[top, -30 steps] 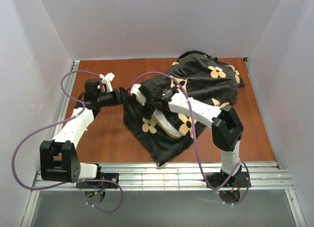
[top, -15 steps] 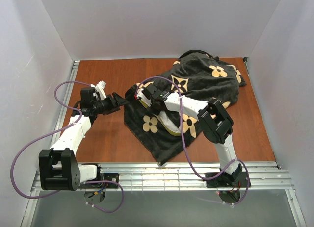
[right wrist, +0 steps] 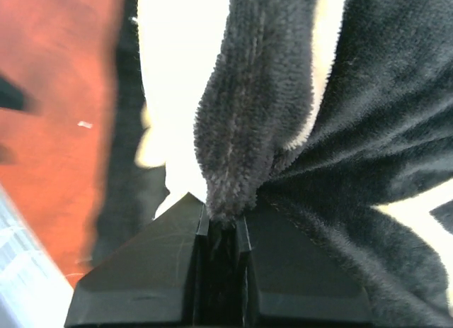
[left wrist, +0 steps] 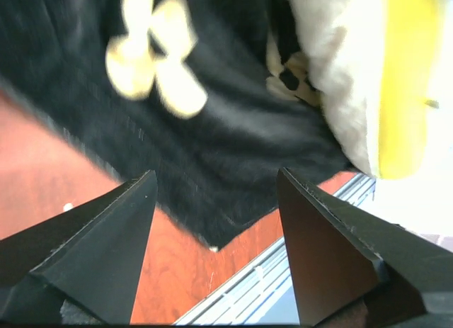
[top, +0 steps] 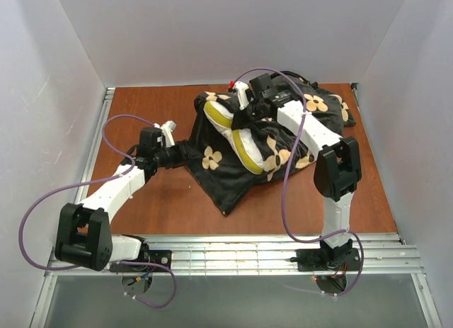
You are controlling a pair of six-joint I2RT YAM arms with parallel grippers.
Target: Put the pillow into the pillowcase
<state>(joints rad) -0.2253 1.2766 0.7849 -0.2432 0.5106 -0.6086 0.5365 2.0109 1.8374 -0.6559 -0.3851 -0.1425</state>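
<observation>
Black plush pillowcase (top: 223,183) covers most of the pillow (top: 244,145). Right gripper (right wrist: 224,218) pinches a fold; left gripper (left wrist: 217,176) spread, empty.

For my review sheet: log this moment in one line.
right gripper: shut on pillowcase | left gripper: open, by pillowcase edge | pillow: partly out of pillowcase

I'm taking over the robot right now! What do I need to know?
Right tool: shut on a fold of the pillowcase.
Left tool: open at the pillowcase's left edge, holding nothing.
Pillow: partly inside the pillowcase, with its white and yellow side sticking out.
Done: pillow started going in.
Left: probably pull the pillowcase over the rest.
</observation>
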